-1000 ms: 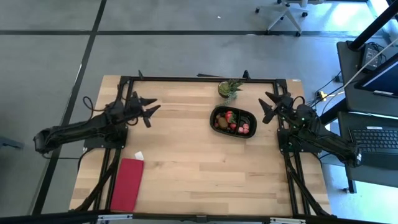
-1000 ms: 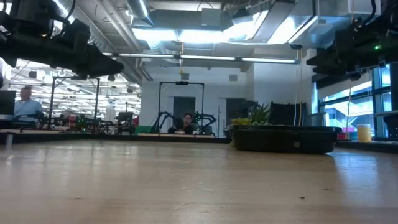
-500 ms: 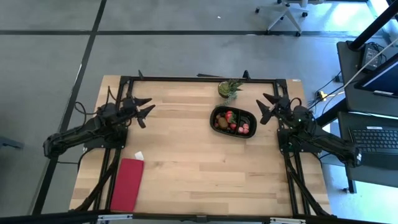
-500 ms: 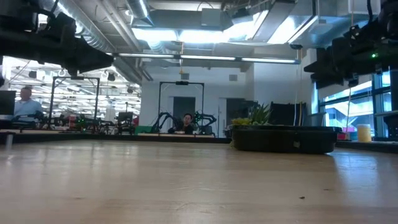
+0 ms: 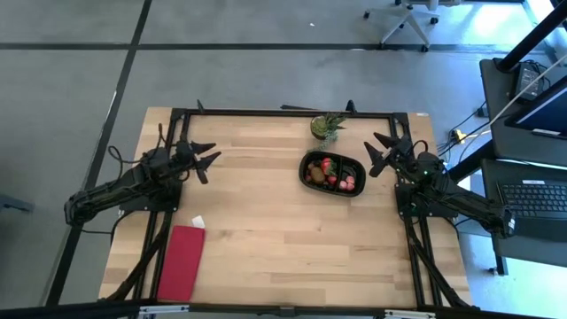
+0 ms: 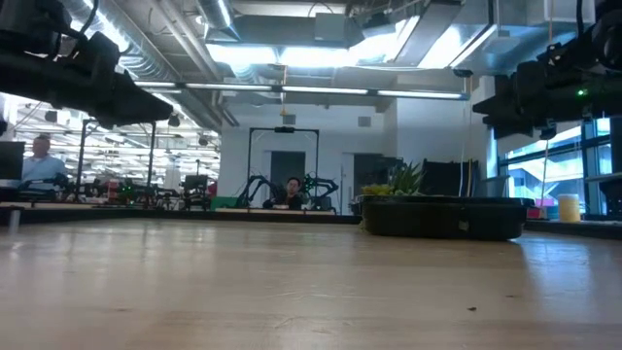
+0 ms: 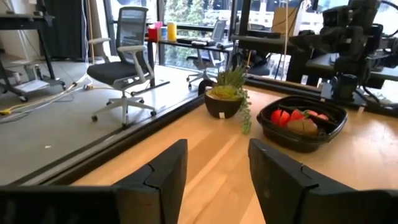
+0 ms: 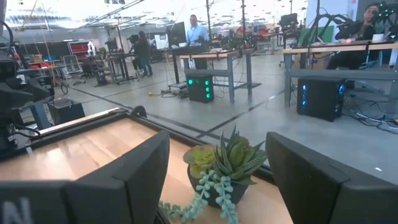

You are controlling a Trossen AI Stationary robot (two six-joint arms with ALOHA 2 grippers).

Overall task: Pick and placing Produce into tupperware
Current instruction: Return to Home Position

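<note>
Hovering open and empty, the left end effector (image 5: 209, 159) is at nine o'clock of the tupperware (image 5: 303, 168) holding produce (image 5: 330, 173), the right end effector (image 5: 372, 155) at three.

Left claw (image 7: 217, 155) (partly open) faces tupperware (image 7: 297, 142) holding produce (image 7: 281, 117) beside plant (image 7: 226, 93).

Bright ceiling lights (image 6: 321, 55) glare high above the surface (image 6: 292, 292); a soft sheen lies on its wood, with only faint shadows.

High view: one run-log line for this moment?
left gripper: open, empty, well left of black container | right gripper: open, empty, just right of it | produce: inside container
</note>
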